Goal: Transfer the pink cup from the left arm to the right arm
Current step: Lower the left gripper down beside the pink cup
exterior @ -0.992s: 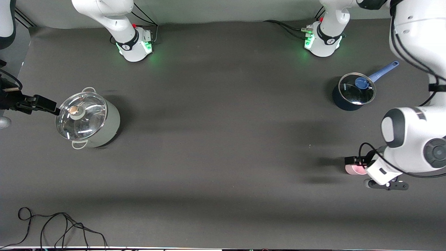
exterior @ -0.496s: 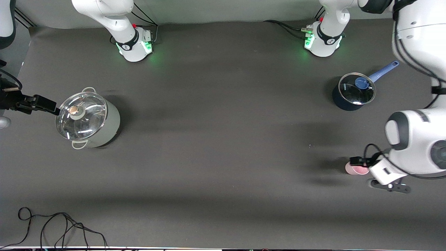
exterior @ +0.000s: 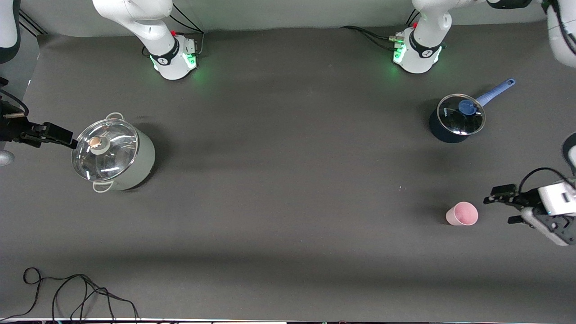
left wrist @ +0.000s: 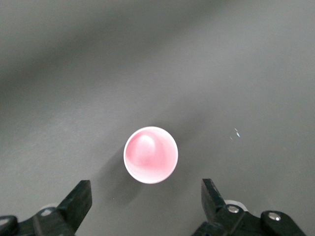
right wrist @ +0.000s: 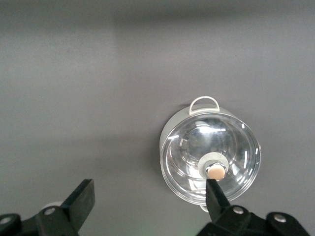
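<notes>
Toward the left arm's end of the bench, pink cup [exterior: 462,213] stands upright, mouth up; probably light, smooth thin plastic, best pinched across its wall. Left tool [exterior: 507,206] hovers just beside it, spread wide, empty. Right tool [exterior: 67,137] waits by the steel pot [exterior: 112,155], released.

**What the views cut off or hide**

In the front view, the left arm runs off the picture's edge, so only part of it shows. The right arm is likewise cut at the edge, leaving the right hand [exterior: 54,135] beside the grey pot [exterior: 113,155]. In the right wrist view one finger [right wrist: 216,194] covers part of that pot's glass lid [right wrist: 210,157]. Both wrist views crop the fingers' bases. The dark blue saucepan's [exterior: 454,121] contents cannot be told through its lid. A black cable [exterior: 67,292] leaves the desk [exterior: 288,180] at the picture's edge.
</notes>
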Available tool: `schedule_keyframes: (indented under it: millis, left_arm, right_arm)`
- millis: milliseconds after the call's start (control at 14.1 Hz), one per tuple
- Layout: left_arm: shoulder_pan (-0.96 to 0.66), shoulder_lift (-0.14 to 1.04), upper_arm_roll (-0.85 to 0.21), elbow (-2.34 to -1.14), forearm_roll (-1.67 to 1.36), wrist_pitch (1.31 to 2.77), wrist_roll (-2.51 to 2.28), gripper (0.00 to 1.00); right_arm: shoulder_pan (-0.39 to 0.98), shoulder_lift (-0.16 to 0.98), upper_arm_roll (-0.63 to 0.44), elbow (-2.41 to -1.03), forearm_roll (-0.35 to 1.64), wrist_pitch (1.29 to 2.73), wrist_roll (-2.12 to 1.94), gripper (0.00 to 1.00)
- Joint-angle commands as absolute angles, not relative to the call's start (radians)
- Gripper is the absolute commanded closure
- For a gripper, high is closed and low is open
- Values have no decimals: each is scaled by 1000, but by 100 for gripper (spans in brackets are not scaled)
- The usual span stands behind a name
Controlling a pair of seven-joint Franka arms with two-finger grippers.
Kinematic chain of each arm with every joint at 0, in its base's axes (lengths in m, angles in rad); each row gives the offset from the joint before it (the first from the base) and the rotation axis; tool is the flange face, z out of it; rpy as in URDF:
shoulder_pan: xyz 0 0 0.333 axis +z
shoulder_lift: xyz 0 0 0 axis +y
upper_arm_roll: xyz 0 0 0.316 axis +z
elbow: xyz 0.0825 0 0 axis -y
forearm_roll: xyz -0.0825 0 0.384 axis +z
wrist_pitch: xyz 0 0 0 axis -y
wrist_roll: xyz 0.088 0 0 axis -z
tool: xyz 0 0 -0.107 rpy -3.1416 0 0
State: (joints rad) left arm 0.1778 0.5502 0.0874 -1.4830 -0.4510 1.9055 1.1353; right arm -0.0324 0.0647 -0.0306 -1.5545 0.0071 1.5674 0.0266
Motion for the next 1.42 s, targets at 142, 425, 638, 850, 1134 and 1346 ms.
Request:
schedule_keyframes:
  millis: [142, 425, 638, 850, 1134, 1346]
  left_arm:
    - [264, 546, 77, -1494, -675, 1772, 1567, 1]
    - [325, 601, 77, -1493, -778, 1700, 1862, 1]
    - [377, 675, 75, -1477, -882, 1632, 2048, 1]
    - [402, 728, 72, -1463, -954, 1605, 2202, 1]
    - [443, 776, 69, -1427, -985, 1516, 2275, 1]
    - [489, 837, 37, -1387, -991, 1508, 2316, 1]
  right_arm:
    - [-35, 67, -26, -1545, -2, 1557, 40, 0]
    - [-35, 67, -26, -1546, -2, 1557, 40, 0]
    - [-35, 67, -26, -1548, -2, 1557, 40, 0]
    - [-35, 67, -26, -1548, -2, 1555, 40, 0]
    - [-35, 67, -26, -1548, -2, 1555, 40, 0]
    - [-35, 67, -26, -1549, -2, 1555, 40, 0]
